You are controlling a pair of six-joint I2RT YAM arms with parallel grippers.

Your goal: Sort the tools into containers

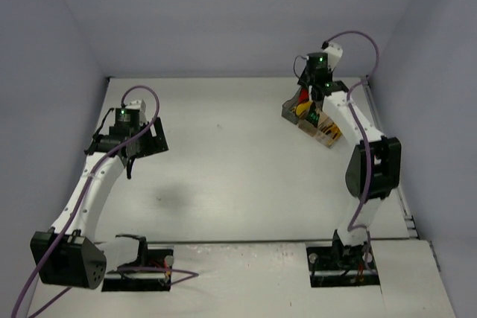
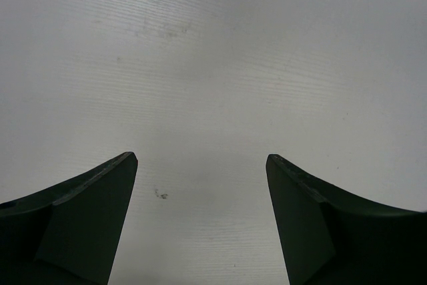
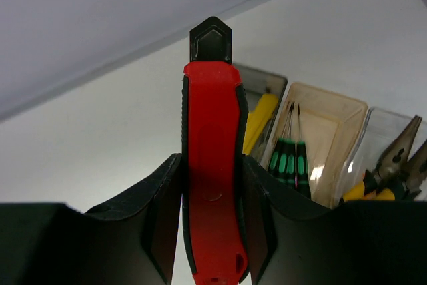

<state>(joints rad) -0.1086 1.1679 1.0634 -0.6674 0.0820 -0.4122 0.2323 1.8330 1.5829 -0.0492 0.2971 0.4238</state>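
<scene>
Clamping the red plastic utility knife lengthwise, the right gripper hangs at the table's far right corner, dark smoky-grey bin beside its tip.

Plain lavender-grey walls on three sides, white scuffed tabletop, soft even light

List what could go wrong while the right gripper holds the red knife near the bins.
The red utility knife sticks far out of the right gripper, so it may pivot or slip. Released off-target, it could land among the screwdrivers in the tan bin instead of beside the yellow knife next door.
</scene>
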